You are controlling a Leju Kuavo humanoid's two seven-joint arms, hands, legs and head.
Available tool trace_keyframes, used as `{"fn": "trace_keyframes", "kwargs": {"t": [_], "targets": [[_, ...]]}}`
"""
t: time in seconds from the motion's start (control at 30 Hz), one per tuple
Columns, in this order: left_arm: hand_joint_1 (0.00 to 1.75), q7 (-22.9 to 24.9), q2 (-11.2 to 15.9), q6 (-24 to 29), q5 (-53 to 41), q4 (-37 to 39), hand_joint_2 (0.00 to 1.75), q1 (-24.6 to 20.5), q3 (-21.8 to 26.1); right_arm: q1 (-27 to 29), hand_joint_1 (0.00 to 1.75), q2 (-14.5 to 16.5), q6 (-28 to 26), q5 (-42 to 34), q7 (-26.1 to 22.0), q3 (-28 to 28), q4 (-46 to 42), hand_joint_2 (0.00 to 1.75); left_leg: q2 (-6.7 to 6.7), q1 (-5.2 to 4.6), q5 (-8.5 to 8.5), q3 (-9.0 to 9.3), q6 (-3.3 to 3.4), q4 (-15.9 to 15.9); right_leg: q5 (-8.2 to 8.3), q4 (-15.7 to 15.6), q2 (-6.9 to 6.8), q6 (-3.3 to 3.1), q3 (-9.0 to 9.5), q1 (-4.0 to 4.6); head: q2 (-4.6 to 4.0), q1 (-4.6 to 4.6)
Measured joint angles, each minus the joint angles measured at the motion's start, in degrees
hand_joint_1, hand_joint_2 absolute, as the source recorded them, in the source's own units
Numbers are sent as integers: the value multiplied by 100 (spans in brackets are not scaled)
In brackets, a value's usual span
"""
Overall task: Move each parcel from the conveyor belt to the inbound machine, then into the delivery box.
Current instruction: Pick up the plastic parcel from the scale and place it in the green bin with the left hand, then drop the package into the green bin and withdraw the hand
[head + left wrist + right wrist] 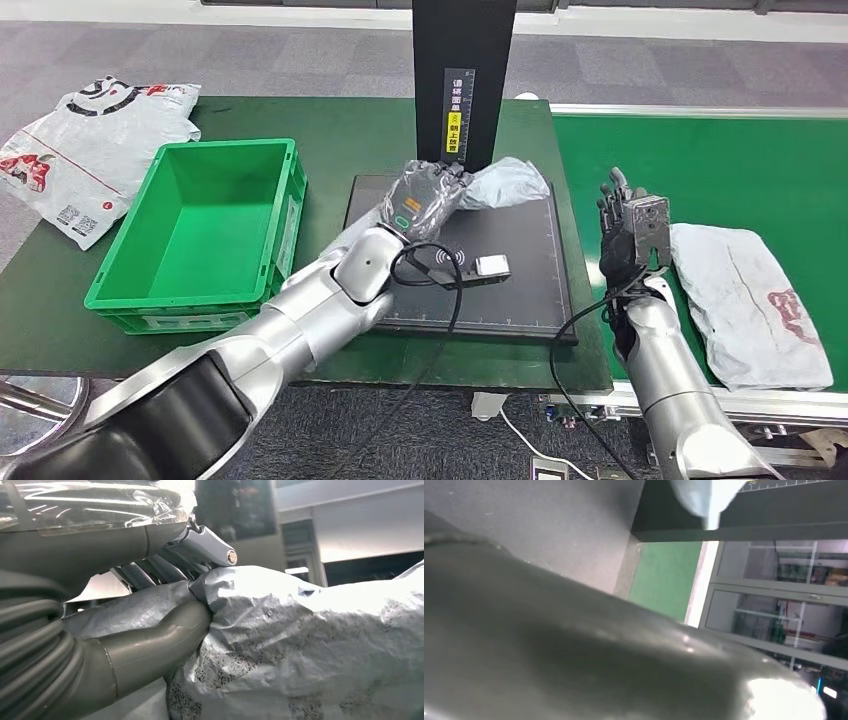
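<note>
A crumpled grey parcel [505, 183] is held in the air above the black pad of the inbound machine [520, 295], in front of its black column [463, 70]. My left hand [425, 195] grips the parcel's near end. In the left wrist view the thumb [150, 650] presses into the grey parcel [310, 640] from one side and the fingers [205, 547] clamp it from the other. A second, flatter grey parcel [750, 300] with a red mark lies on the green conveyor belt [720, 170]. My right hand [628, 228] stands upright between pad and belt, fingers spread, holding nothing.
The green delivery box [130, 290] stands to the left of the pad. White printed bags [90, 150] lie at the table's far left corner. A small grey device [490, 267] with a black cable is fixed to my left wrist, above the pad.
</note>
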Motion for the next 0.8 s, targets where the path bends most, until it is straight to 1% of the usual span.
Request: {"fn": "trace_keyframes", "kwargs": {"t": [0.2,0.47,0.53,0.6,0.73,0.8], "targets": [[175,8,93,29,-60,-129,175,-40,115,-72,0,2,1,-1,-5,0,120,0,-2,0,0,-2,-1,0,-1,0,-1,0,0,0,1,0],[175,13,150,29,-68,-192,175,-46,150,-98,0,4,1,0,-5,0,199,0,-2,0,-1,-2,0,0,-1,-1,-2,0,0,0,0,0],[175,75,168,29,-192,-233,175,-42,173,-103,0,7,-2,1,-2,0,209,0,-2,0,-1,-3,-1,0,-1,0,-2,0,0,0,0,0],[175,180,214,29,-524,-353,175,-36,306,-126,0,21,-28,20,15,0,237,0,-1,1,0,-4,-1,-1,0,1,-1,0,-1,0,0,0],[175,322,331,37,-1317,-555,175,-55,898,-243,0,103,-210,124,67,0,405,0,1,1,1,-3,-2,-1,0,2,3,0,-3,1,1,0],[175,612,397,39,-1737,-561,175,-74,1114,-304,0,137,-265,143,78,0,482,0,0,3,1,-3,-3,-1,0,3,2,-1,-4,2,0,0]]}}
